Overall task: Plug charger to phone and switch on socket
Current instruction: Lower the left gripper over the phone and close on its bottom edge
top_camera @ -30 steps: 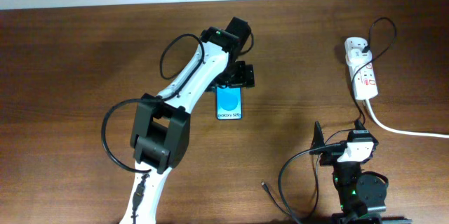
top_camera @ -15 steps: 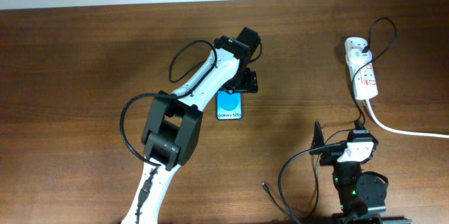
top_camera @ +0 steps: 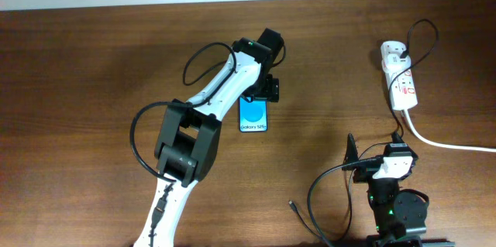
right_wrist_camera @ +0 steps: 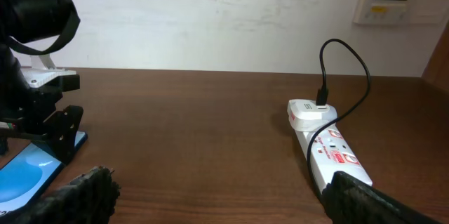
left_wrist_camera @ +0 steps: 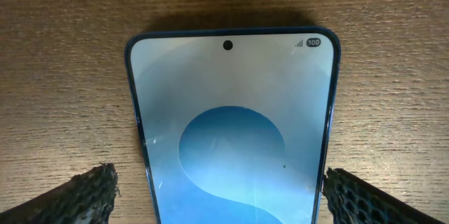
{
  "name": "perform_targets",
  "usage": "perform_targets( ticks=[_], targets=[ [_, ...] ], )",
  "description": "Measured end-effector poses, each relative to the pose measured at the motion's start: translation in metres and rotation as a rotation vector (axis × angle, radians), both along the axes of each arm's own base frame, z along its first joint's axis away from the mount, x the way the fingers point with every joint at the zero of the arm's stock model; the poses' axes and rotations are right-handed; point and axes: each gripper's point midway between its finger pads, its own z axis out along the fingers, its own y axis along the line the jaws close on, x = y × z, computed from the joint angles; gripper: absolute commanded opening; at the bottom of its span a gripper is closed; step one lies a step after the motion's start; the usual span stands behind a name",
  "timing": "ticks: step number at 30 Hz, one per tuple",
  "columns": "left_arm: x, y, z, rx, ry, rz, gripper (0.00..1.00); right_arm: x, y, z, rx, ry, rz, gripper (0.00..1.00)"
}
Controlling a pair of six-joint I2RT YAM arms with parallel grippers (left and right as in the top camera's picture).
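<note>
The phone [top_camera: 253, 116] lies flat on the table with its blue screen up. My left gripper [top_camera: 264, 89] is open over the phone's far end. In the left wrist view, my left gripper [left_wrist_camera: 223, 192] has one finger on each side of the phone [left_wrist_camera: 231, 104], with a small gap at the left edge only. The white socket [top_camera: 401, 77] lies at the far right with a black plug in it. The charger's thin black cable [top_camera: 425, 34] loops from that plug, and a small connector tip [top_camera: 292, 204] lies near the front edge. My right gripper [top_camera: 385, 163] is open and empty.
The socket's thick white cord [top_camera: 446, 145] runs off to the right edge. The right wrist view shows the socket [right_wrist_camera: 330, 150], the phone's corner [right_wrist_camera: 28, 175] and my left arm [right_wrist_camera: 42, 104] at far left. A wall lies beyond the table's back edge.
My left gripper shifted slightly right, then back left, over the phone's far end. The phone and my right arm have not moved.
</note>
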Motion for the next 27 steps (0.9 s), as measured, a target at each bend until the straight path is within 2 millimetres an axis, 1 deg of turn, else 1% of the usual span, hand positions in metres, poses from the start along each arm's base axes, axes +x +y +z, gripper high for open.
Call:
perform_targets(
  ticks=[3,5,6,12,19,24,27],
  targets=[
    [0.0,0.0,-0.002,0.001,0.002,0.0,0.99,0.0,0.0,0.0,-0.001,0.0,0.0,0.98],
    [-0.005,-0.007,-0.011,-0.034,0.038,-0.006,0.99,0.0,0.0,0.0,-0.001,0.0,0.0,0.98],
    [-0.005,-0.007,-0.012,-0.04,0.043,-0.005,0.99,0.0,0.0,0.0,-0.001,0.0,0.0,0.98],
    [-0.006,-0.006,-0.012,-0.037,0.048,-0.005,0.99,0.0,0.0,0.0,-0.001,0.0,0.0,0.98],
    [-0.013,-0.003,-0.012,-0.03,0.081,-0.003,1.0,0.0,0.0,0.0,0.0,0.0,0.0,0.98],
    [-0.014,-0.004,-0.012,-0.033,0.087,-0.003,0.89,0.0,0.0,0.0,-0.001,0.0,0.0,0.98],
    [-0.014,-0.003,-0.012,-0.033,0.09,-0.002,0.86,0.0,0.0,0.0,-0.001,0.0,0.0,0.98]
  ],
)
